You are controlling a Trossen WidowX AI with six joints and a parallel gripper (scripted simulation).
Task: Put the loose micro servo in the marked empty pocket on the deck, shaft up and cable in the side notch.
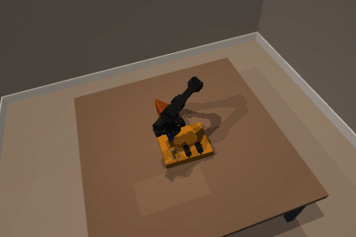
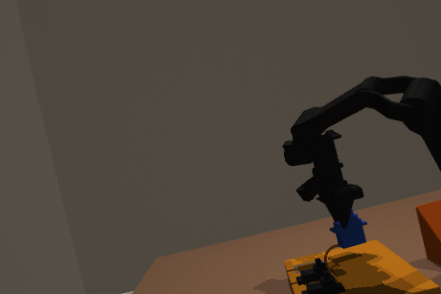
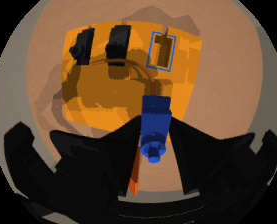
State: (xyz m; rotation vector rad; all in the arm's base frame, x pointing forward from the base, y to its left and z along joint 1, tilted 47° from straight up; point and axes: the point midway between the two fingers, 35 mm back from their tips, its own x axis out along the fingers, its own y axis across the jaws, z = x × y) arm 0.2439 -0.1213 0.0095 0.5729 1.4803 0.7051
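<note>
My gripper [image 3: 154, 119] [image 2: 346, 216] [image 1: 170, 133] is shut on the blue micro servo [image 3: 155, 120] [image 2: 349, 232] and holds it a little above the orange deck [image 3: 189, 65] [image 2: 385, 260] [image 1: 167, 157]. The servo's round output shaft faces the wrist camera. Its thin cable [image 3: 139, 67] [image 2: 327, 252] curves down to the deck. The empty pocket [image 3: 161, 50] [image 1: 175, 154] is outlined in blue and lies ahead of the servo in the wrist view. Two black servos [image 3: 119, 42] [image 3: 83, 45] [image 1: 187, 151] [image 1: 198, 147] sit in the pockets beside it.
An orange wedge-shaped block [image 1: 160, 106] [image 2: 435, 230] [image 3: 133, 187] stands on the brown table [image 1: 250, 161] behind the deck, close to the arm. A low white wall [image 1: 311, 85] rims the floor around the table.
</note>
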